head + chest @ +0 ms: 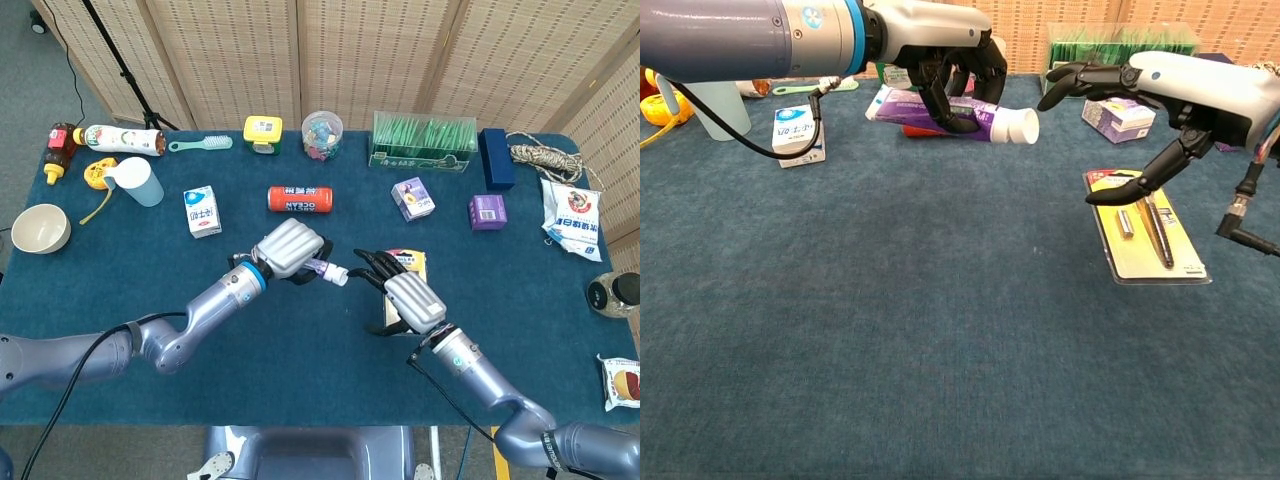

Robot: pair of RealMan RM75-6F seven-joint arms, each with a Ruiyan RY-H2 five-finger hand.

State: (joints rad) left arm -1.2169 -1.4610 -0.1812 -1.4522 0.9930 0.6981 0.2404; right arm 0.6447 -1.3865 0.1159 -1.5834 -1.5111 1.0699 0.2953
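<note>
Purple tube (940,111) in left hand (958,68); right hand (1110,78) just beside cap.

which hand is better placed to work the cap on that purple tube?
Right hand, probably: open, fingertips just off the white cap. Left hand already grips the purple tube body.

We see a purple tube (940,110) w/ white cap (1016,125) in our silver-and-black left hand (945,60). Right hand (1160,85): white shell, black fingers. Yellow blister card (1150,240) w/ silver bits. Table cloth (890,330) deep teal-blue. Red can (300,199), white-blue milk carton (202,212), purple boxes (412,198), green box (422,142).
</note>
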